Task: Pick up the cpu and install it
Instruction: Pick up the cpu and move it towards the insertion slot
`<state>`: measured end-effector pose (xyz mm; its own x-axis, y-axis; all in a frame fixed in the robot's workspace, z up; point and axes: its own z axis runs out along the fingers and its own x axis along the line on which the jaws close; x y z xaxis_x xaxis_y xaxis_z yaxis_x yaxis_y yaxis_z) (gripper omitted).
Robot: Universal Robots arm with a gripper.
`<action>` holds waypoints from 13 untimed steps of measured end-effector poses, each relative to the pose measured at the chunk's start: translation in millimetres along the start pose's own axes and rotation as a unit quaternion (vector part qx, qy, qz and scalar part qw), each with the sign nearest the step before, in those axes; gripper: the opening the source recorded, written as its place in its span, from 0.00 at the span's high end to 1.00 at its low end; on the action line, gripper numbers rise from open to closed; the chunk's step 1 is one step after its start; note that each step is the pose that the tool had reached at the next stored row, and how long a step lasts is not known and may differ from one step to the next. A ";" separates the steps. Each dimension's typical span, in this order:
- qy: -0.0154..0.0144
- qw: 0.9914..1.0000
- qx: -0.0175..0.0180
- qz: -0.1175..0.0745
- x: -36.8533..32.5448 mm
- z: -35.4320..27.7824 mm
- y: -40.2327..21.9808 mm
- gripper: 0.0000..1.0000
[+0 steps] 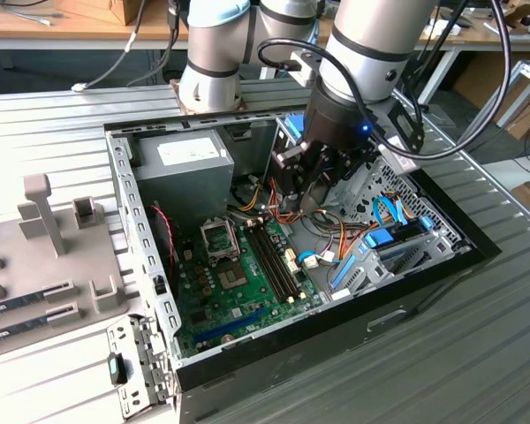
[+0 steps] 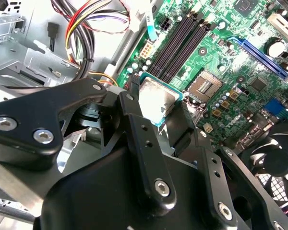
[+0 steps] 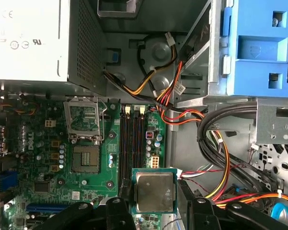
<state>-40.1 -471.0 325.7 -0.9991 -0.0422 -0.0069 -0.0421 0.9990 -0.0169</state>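
Note:
The cpu [image 3: 154, 191], a square chip with a silvery-grey top and a thin green rim, sits between the black fingers [image 3: 124, 193] of my gripper [image 3: 155, 197], which is shut on its edges. In the second wrist view the cpu [image 2: 156, 98] hangs level above the green motherboard [image 2: 230, 62] in my gripper [image 2: 157, 109]. In the exterior view my gripper [image 1: 302, 199] hovers inside the open computer case, over the cables just beyond the black memory slots [image 1: 274, 256]. The bare socket [image 3: 85, 158] lies to one side with its metal frame [image 3: 82, 117] flipped up; in the exterior view the socket [image 1: 230, 276] is to the gripper's left.
A grey power supply [image 1: 181, 168] fills the case's back corner. Bundled orange, red and black cables [image 3: 216, 158] run beside the board. A blue drive cage [image 1: 389, 247] stands at the exterior view's right. A grey fixture tray [image 1: 44, 265] lies outside the case on the left.

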 end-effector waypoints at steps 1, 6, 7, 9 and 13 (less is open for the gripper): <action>0.000 1.000 0.000 0.000 0.0 0.3 -0.1 0.53; 0.000 1.000 0.000 0.000 0.0 2.0 -0.6 0.53; 0.000 1.000 0.000 0.000 0.1 2.2 -0.7 0.53; 0.000 1.000 0.000 0.000 0.1 3.0 -0.9 0.53; 0.000 1.000 0.000 0.000 0.1 4.2 -1.3 0.53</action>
<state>-40.1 -472.4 321.5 -0.9991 -0.0422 -0.0068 -0.0421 0.9990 -0.0169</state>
